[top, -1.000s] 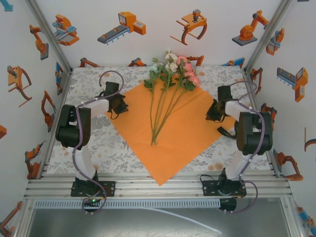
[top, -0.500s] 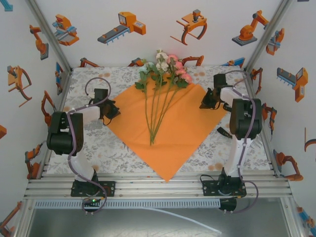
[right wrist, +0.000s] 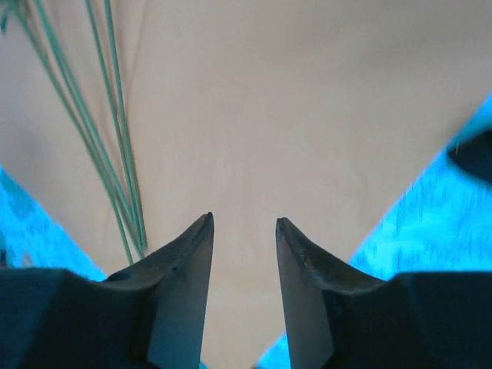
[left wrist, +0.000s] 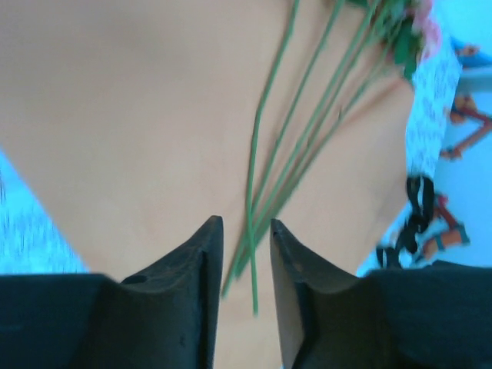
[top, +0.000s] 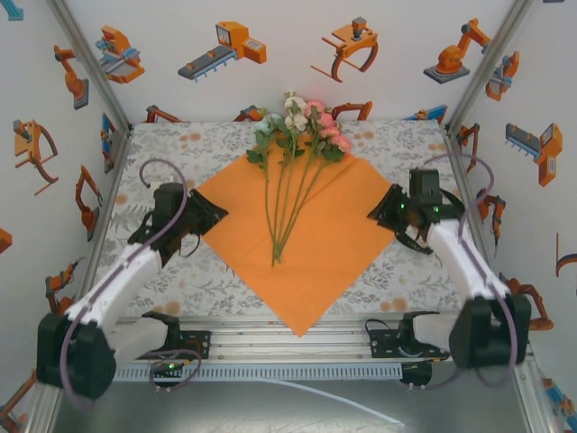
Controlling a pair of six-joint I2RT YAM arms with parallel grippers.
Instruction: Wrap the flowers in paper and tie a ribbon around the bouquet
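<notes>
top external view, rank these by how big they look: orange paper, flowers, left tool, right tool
1. paper, by far the largest
2. flowers, a long, narrow bunch lying on it
3. left tool and right tool, smallest; they look about alike, so I won't rank one over the other

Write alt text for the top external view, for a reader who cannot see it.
The flowers lie on orange paper laid as a diamond on a floral tablecloth. The left gripper is at the paper's left corner, the right gripper at its right corner.
</notes>
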